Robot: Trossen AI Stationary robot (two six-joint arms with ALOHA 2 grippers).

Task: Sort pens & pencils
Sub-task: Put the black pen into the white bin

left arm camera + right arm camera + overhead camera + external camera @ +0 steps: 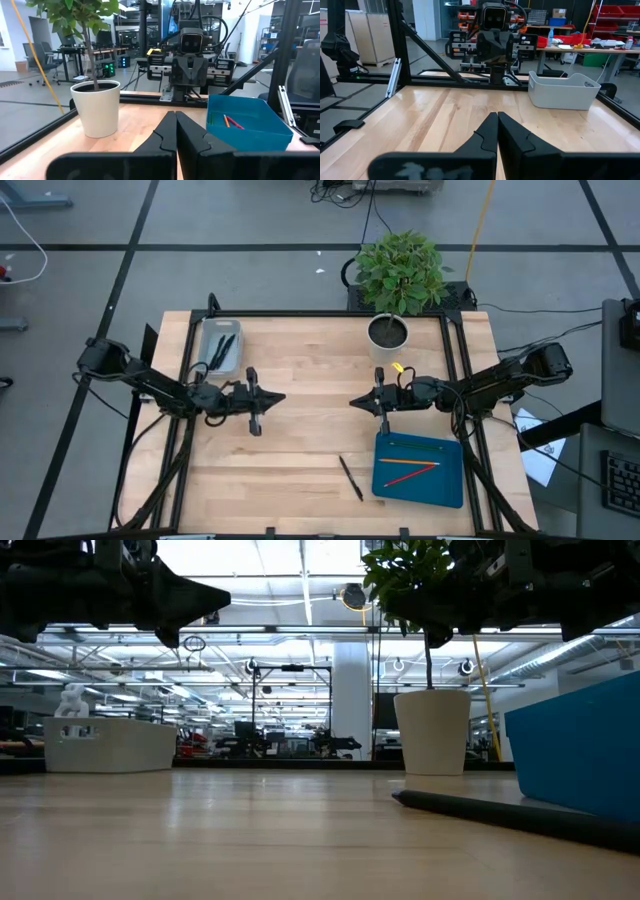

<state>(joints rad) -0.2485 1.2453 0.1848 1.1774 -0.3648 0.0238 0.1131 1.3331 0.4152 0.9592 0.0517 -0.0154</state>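
A black pen (350, 478) lies flat on the wooden table near its front edge, just left of the blue tray (442, 486). In that tray lie the green, orange and red pencils (410, 468). At the far left a pale grey tray (207, 340) holds dark pens (224, 350). My left gripper (280, 397) hovers shut over the table's left half, pointing level toward the right. Facing it over the right half, my right gripper (353, 402) is also shut. Neither has anything between its fingers.
A potted plant in a white pot (388, 332) stands at the far edge, right of centre. Black frame rails run along the table's left, right and far sides. Bare wood lies between the two grippers and in front of them.
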